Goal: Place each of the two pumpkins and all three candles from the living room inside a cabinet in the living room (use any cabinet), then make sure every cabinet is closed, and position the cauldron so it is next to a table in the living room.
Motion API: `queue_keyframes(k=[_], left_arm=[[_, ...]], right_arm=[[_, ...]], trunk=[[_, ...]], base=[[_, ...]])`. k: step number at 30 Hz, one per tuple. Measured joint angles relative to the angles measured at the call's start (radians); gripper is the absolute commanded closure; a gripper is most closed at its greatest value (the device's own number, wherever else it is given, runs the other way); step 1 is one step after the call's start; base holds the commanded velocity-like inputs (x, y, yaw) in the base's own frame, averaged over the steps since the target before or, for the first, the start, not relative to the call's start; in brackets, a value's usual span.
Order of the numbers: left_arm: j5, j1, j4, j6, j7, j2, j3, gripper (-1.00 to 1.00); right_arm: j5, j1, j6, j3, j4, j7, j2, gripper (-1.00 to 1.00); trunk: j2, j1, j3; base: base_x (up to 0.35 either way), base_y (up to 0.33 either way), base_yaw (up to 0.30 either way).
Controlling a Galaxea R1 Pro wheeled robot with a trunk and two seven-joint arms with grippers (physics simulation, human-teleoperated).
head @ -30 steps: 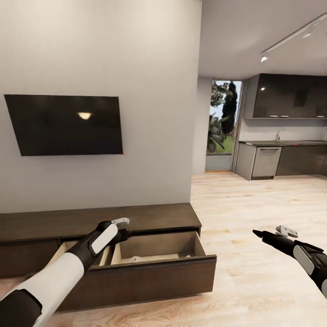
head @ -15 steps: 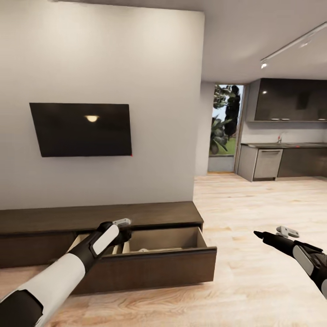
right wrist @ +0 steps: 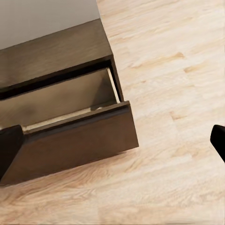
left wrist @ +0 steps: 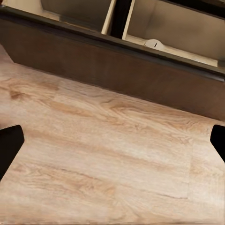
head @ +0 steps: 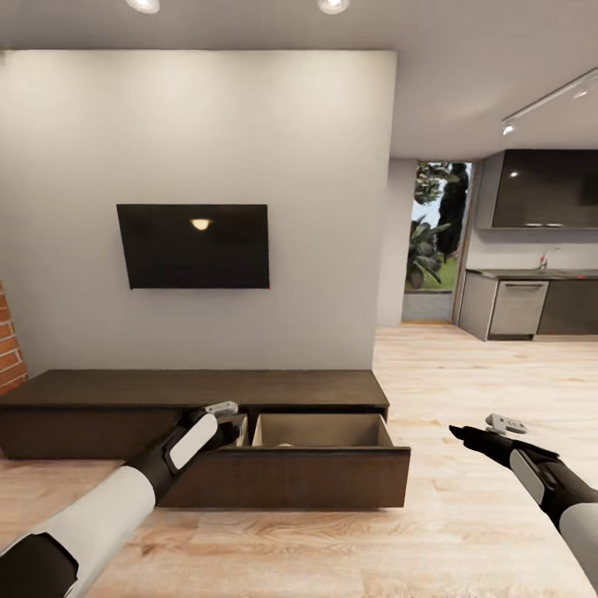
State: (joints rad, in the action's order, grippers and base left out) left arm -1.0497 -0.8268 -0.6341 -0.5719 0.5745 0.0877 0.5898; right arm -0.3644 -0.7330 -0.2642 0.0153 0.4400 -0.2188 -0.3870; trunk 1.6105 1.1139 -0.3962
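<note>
The cabinet (head: 249, 390) stands with its drawer (head: 320, 465) pulled out. Both the left gripper (left wrist: 112, 140) and right gripper (right wrist: 115, 140) have jaws spread, empty.

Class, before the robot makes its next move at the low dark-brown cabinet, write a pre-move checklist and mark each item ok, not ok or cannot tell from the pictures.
1. Cabinet closed: not ok. Its drawer stands pulled out, pale inside showing.
2. Left gripper free to work: ok. In the left wrist view the fingers are spread wide over bare floor, nothing between them.
3. Right gripper free: ok. The right wrist view shows the fingers apart, holding nothing.
4. All pumpkins and candles stowed: cannot tell. One pale object lies in the drawer; the rest is hidden.
5. Cauldron beside the table: cannot tell.
</note>
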Motion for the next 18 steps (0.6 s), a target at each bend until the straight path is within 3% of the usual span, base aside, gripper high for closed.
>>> queue_keyframes(k=[7, 13, 16, 18], left_arm=[[-0.002, 0.004, 0.013, 0.011, 0.002, -0.003, 0.004, -1.0], [-0.002, 0.057, 0.015, 0.05, 0.0, -0.004, 0.011, -1.0], [-0.001, 0.086, 0.015, 0.084, -0.001, -0.005, 0.027, -1.0], [-0.002, 0.108, 0.015, 0.131, -0.002, -0.004, 0.064, -1.0]], right_arm=[[0.056, 0.0, 0.022, 0.0, 0.0, 0.001, 0.051, -1.0], [0.09, 0.001, 0.038, -0.003, -0.001, 0.001, 0.104, -1.0], [0.111, 0.001, 0.053, -0.004, -0.002, 0.001, 0.111, -1.0], [0.116, 0.002, 0.085, -0.004, -0.004, 0.0, 0.113, -1.0]], trunk=[[-0.049, -0.027, 0.03], [-0.063, -0.035, 0.04], [-0.063, -0.035, 0.041], [-0.063, -0.035, 0.041]], base=[[-0.308, 0.0, 0.176], [-0.06, 0.0, 0.08], [-0.006, 0.0, 0.009], [-0.002, 0.0, 0.003]])
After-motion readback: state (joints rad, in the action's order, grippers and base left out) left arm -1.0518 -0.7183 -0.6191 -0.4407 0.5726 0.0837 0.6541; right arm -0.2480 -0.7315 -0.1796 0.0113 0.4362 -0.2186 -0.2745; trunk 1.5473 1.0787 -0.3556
